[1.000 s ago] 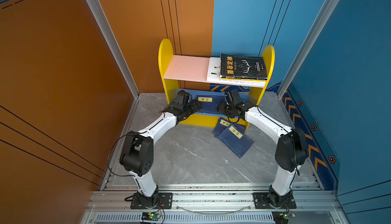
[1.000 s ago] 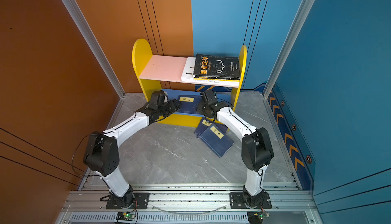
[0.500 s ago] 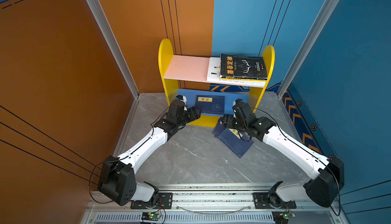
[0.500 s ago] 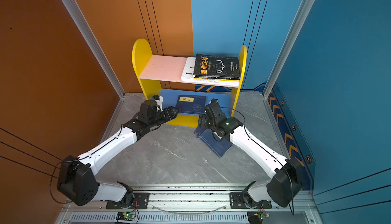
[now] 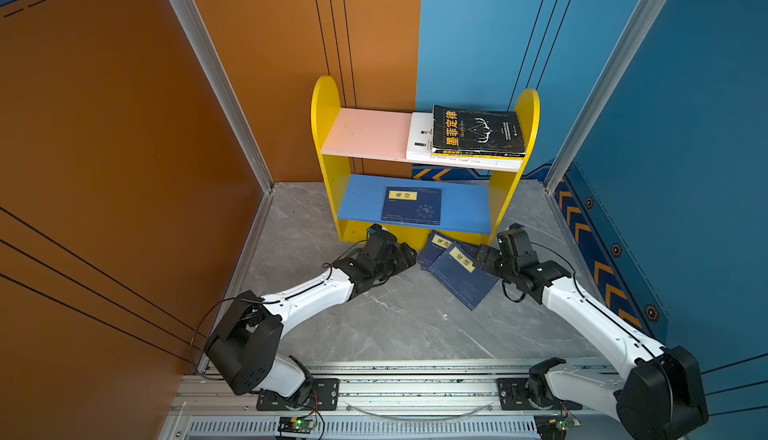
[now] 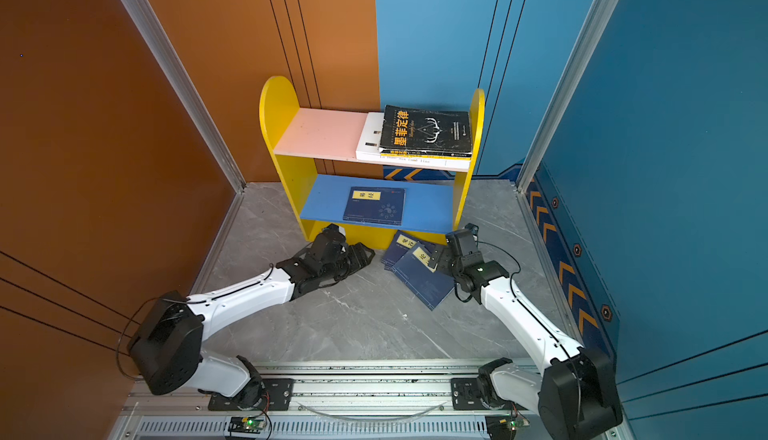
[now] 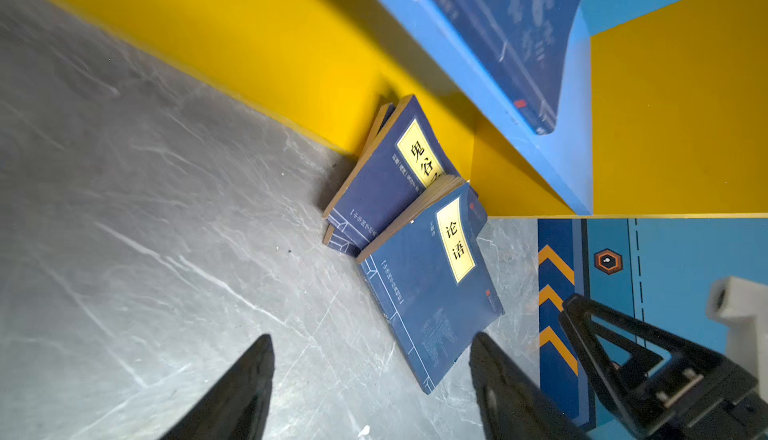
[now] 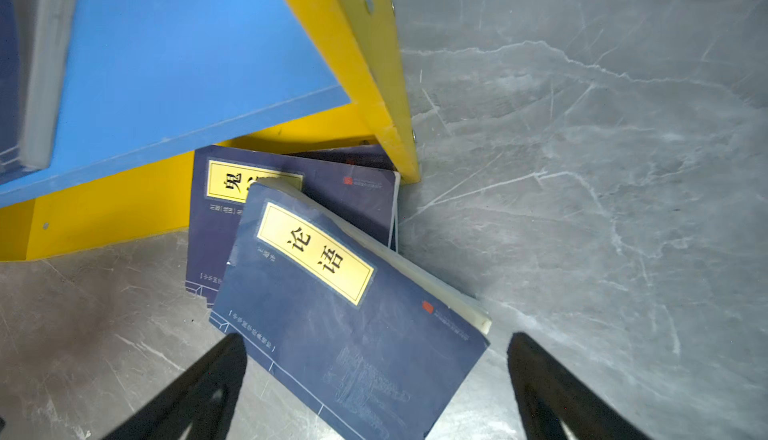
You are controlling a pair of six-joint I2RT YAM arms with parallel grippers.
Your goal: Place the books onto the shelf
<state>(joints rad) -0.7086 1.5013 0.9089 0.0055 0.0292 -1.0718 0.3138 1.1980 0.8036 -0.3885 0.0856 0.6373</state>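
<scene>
Both arms pulled back from the shelf point(image 5: 328, 168), leaving one navy book on it. Left gripper point(image 7: 372, 340) jaws apart, empty, just beside the floor books. Right gripper point(image 8: 376, 336) spread wide, empty, over the top floor book point(image 5: 461, 284). It overlaps the second floor book point(image 5: 434, 245), maybe a third underneath. Shelved navy book point(image 5: 411, 205) flat on the blue lower board point(image 5: 465, 209). Black book point(image 5: 478, 128) on the white book point(image 5: 419, 139), on the pink upper board point(image 5: 365, 135).

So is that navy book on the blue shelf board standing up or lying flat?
Lying flat: the navy book rests cover-up on the blue lower board, its whole front cover showing in both top views.
</scene>
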